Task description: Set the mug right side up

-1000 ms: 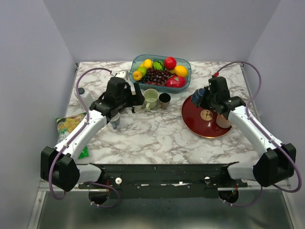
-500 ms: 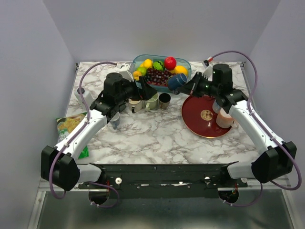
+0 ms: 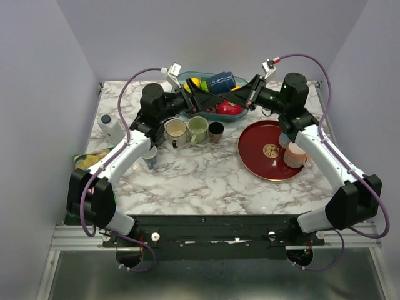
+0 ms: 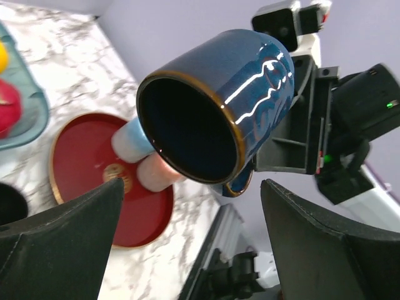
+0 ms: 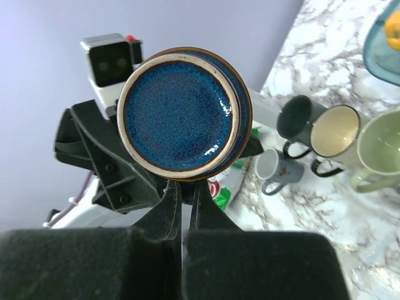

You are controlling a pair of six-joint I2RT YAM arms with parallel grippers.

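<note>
**Above the fruit bowl, blue mug held sideways between both arms**

Over the teal fruit bowl [image 3: 245, 107] at the back of the marble table [image 3: 206, 178], the blue mug [image 3: 220, 81] hangs in the air on its side. Its glazed base faces the right wrist camera and its dark mouth faces the left one. The right gripper [image 5: 185, 187] is clenched on the mug, fingers pinched together just under its base. The left gripper [image 3: 203, 95] is spread wide, one finger on each side of the mug's mouth, not touching it. Below stand a cream mug [image 3: 176, 130], a green mug [image 3: 198, 128] and a black cup [image 3: 216, 130], upright in a row. A pink cup [image 3: 294, 155] sits on the red plate [image 3: 262, 164].
</note>
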